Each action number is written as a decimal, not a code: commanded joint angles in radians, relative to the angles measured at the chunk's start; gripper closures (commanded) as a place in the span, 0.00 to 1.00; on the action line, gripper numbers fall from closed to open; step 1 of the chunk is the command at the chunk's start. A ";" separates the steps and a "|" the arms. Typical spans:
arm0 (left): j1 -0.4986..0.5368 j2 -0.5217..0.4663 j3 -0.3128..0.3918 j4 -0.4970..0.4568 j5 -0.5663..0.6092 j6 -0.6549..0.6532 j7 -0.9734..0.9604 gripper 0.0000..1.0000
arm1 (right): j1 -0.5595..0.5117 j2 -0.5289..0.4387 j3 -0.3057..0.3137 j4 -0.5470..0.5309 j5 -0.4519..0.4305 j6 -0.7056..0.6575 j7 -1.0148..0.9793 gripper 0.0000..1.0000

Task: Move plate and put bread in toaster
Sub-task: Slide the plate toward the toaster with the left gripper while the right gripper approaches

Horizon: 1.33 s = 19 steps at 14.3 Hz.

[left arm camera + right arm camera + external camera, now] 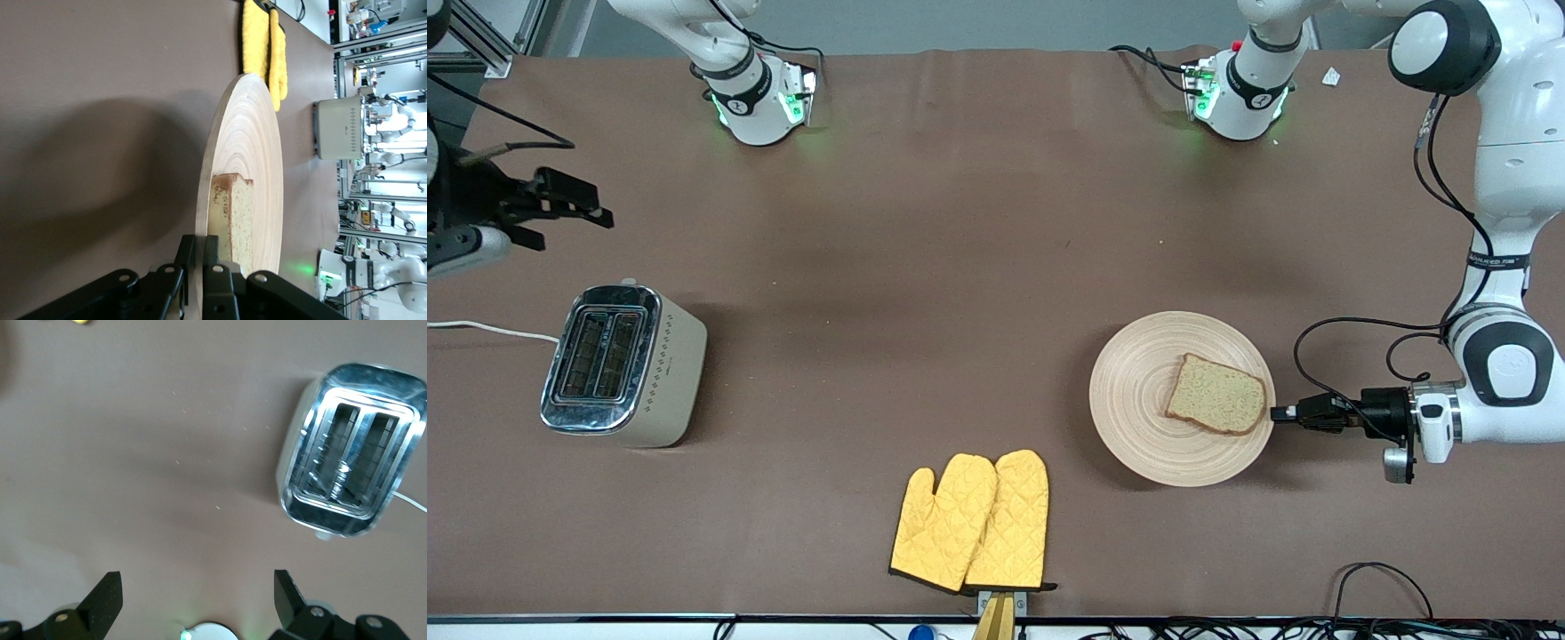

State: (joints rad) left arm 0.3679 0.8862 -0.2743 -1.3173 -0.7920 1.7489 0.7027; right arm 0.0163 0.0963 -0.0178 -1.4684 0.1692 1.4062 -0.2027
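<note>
The round wooden plate is held up over the left arm's end of the table, with the bread slice on it. My left gripper is shut on the plate's rim beside the bread, one finger above the rim and one below. The left wrist view shows the plate edge-on, the bread and my left gripper pinching the rim. The beige toaster stands at the right arm's end, both slots empty. My right gripper hangs open over bare table beside the toaster, with nothing between its fingers in the right wrist view.
A pair of yellow oven mitts lies near the table's front edge, between the toaster and the plate. The toaster's white cord runs off the right arm's end. Brown tabletop stretches between the toaster and the plate.
</note>
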 commanded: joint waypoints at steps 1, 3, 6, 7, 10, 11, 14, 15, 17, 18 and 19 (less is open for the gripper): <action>0.006 -0.029 -0.080 -0.048 -0.029 -0.005 -0.008 1.00 | 0.115 0.051 -0.001 -0.052 0.016 0.083 0.168 0.00; -0.004 -0.027 -0.146 -0.092 -0.064 0.081 -0.012 1.00 | 0.184 0.065 -0.001 -0.093 0.016 0.128 0.267 0.00; -0.059 -0.020 -0.232 -0.143 -0.105 0.246 -0.019 1.00 | 0.231 0.074 0.001 -0.159 0.026 0.223 0.370 0.00; -0.101 -0.020 -0.236 -0.166 -0.152 0.308 -0.022 1.00 | 0.238 0.082 0.001 -0.180 0.039 0.259 0.371 0.00; -0.229 -0.015 -0.237 -0.177 -0.260 0.429 -0.023 1.00 | 0.280 0.144 0.001 -0.194 0.058 0.358 0.448 0.00; -0.277 -0.004 -0.237 -0.175 -0.298 0.464 -0.023 1.00 | 0.286 0.160 -0.001 -0.194 0.058 0.385 0.451 0.00; -0.386 0.008 -0.235 -0.177 -0.406 0.584 -0.023 1.00 | 0.284 0.221 -0.001 -0.196 0.058 0.444 0.453 0.00; -0.415 0.014 -0.235 -0.177 -0.426 0.621 -0.023 1.00 | 0.286 0.243 -0.001 -0.196 0.058 0.450 0.454 0.00; -0.455 0.036 -0.233 -0.183 -0.435 0.647 -0.022 1.00 | 0.281 0.269 -0.001 -0.211 0.058 0.497 0.462 0.00; -0.458 0.040 -0.233 -0.200 -0.435 0.647 -0.020 1.00 | 0.287 0.273 -0.001 -0.237 0.058 0.543 0.462 0.00; -0.454 0.039 -0.233 -0.224 -0.435 0.647 -0.014 1.00 | 0.292 0.273 -0.001 -0.275 0.058 0.606 0.462 0.00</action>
State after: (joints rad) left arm -0.1046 0.9290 -0.5017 -1.5103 -1.1978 2.4090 0.6815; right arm 0.2967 0.3782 -0.0136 -1.6783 0.2124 1.9270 0.2436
